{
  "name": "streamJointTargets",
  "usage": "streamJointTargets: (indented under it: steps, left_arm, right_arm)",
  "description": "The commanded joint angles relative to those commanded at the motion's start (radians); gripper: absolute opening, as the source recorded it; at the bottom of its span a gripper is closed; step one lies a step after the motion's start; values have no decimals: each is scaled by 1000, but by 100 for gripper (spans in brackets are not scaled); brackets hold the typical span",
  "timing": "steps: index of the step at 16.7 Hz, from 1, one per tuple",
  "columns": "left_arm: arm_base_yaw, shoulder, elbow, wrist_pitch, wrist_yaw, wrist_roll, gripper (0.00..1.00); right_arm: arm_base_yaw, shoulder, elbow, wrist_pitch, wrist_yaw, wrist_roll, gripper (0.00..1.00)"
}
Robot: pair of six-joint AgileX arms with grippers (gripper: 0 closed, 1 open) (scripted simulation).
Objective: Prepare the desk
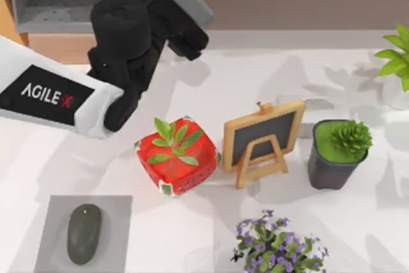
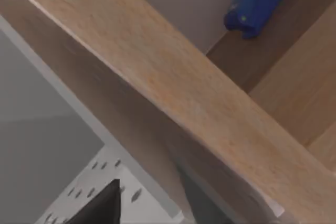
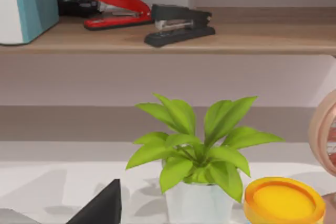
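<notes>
The desk is the broad white tabletop under everything here, rigid and smooth, so I judge small things will slide on it rather than grip; it is not itself something to take hold of, and preparing it means handling what stands on it. The watermelon-patterned planter looks hard and glossy, likely slippery and best pinched across its sides below the leaves, while the small chalkboard easel just beside it looks light and easy to tip. The dark pot with a succulent stands farther right, and a grey computer mouse lies on the grey mat at the near left. My left arm reaches toward the back left by the wooden shelf; whether its gripper is released or clenched I cannot tell, nor the right one's, each wrist view giving just a dark finger tip at its edge
</notes>
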Motion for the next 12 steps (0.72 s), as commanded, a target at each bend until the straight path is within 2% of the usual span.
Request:
streamJointTargets:
  steps: [3, 6, 12]
  left_arm:
    - [-165, 69, 147, -103, -132, -198, 100]
    - [-270, 163, 352, -215, -255, -388, 100]
    - [-349, 360, 793, -414, -453, -694, 100]
  right_arm:
    - [0, 0, 0, 0, 0, 0, 100]
    - [0, 0, 0, 0, 0, 0, 100]
    - [0, 0, 0, 0, 0, 0, 100]
